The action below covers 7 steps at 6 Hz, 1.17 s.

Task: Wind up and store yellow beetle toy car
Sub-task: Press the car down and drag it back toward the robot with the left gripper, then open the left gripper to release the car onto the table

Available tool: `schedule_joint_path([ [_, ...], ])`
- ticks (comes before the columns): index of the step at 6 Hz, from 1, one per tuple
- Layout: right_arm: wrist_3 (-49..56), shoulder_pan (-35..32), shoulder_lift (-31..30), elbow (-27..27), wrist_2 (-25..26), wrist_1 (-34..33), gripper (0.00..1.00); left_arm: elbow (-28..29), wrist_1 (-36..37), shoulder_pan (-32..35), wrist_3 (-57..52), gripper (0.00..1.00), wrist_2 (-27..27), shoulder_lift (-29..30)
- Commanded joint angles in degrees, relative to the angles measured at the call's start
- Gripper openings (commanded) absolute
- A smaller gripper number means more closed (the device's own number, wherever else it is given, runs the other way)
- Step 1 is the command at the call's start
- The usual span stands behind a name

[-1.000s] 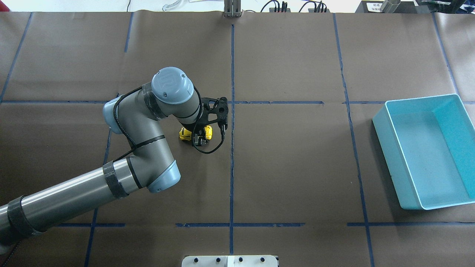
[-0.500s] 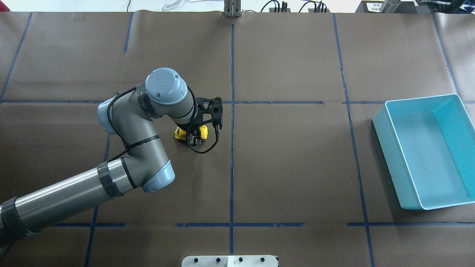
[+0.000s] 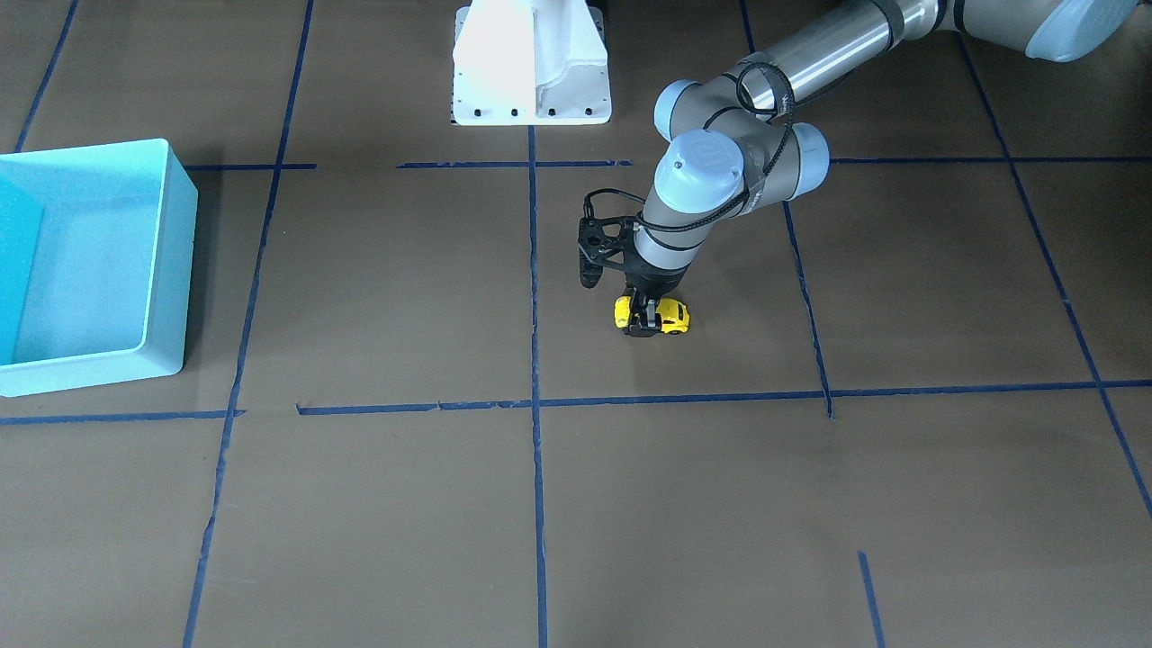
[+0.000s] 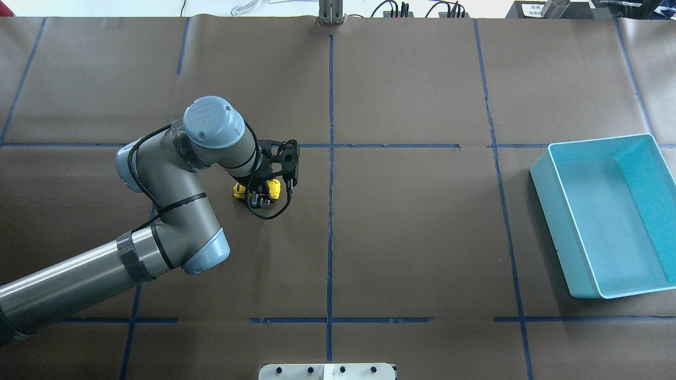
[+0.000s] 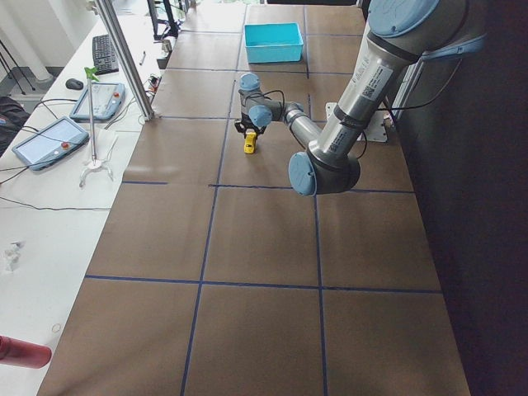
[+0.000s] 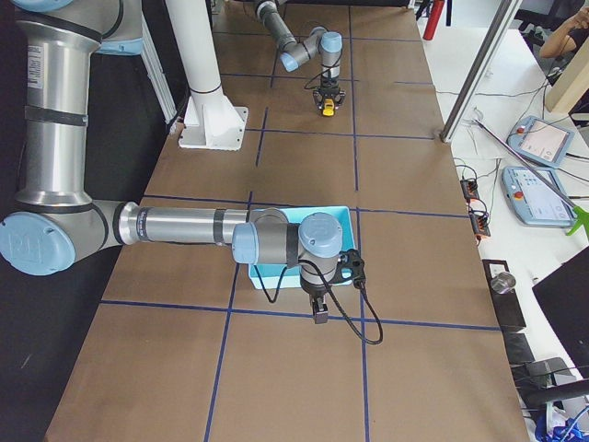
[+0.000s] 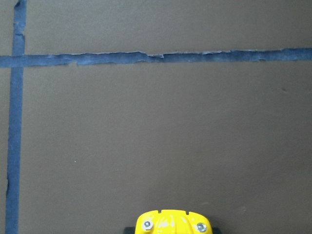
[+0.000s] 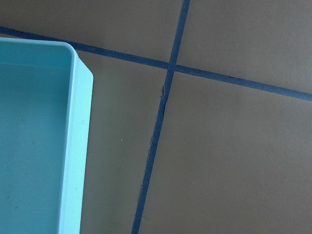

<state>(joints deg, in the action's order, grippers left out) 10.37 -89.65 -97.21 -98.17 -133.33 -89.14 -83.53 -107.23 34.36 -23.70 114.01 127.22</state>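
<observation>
Overhead exterior: left end effector [image 4: 257,197] pinches rounded yellow car [image 4: 273,188]

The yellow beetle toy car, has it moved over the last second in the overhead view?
Yes. The yellow beetle toy car, gripped by the left end effector, has slid leftward in that view, farther from the central blue tape line.

Teal bin [image 4: 612,221] on brown table [image 4: 412,237], blue tape grid [image 4: 330,237], white base plate [image 3: 531,63].

Matt brown paper over table [image 4: 412,237] w/ blue tape [image 4: 330,237]. Smooth plastic bin [image 4: 564,232]; glossy plastic yellow beetle toy car [image 3: 673,316].
</observation>
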Motion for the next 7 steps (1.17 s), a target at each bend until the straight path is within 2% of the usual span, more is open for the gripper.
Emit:
schedule_joint_path([
  [1,0.0,0.0,0.0,0.0,0.0,0.02,1.0,-0.14,0.0,0.01,-0.03,0.0,0.16,-0.13],
  [2,0.0,0.0,0.0,0.0,0.0,0.11,1.0,-0.06,-0.26,0.7,-0.29,0.41,3.03,-0.13],
  [3,0.0,0.0,0.0,0.0,0.0,0.11,1.0,-0.06,-0.26,1.14,-0.56,0.99,3.58,-0.13],
  [7,0.0,0.09,0.0,0.0,0.0,0.11,1.0,-0.06,-0.09,1.15,-0.91,1.0,3.32,-0.13],
])
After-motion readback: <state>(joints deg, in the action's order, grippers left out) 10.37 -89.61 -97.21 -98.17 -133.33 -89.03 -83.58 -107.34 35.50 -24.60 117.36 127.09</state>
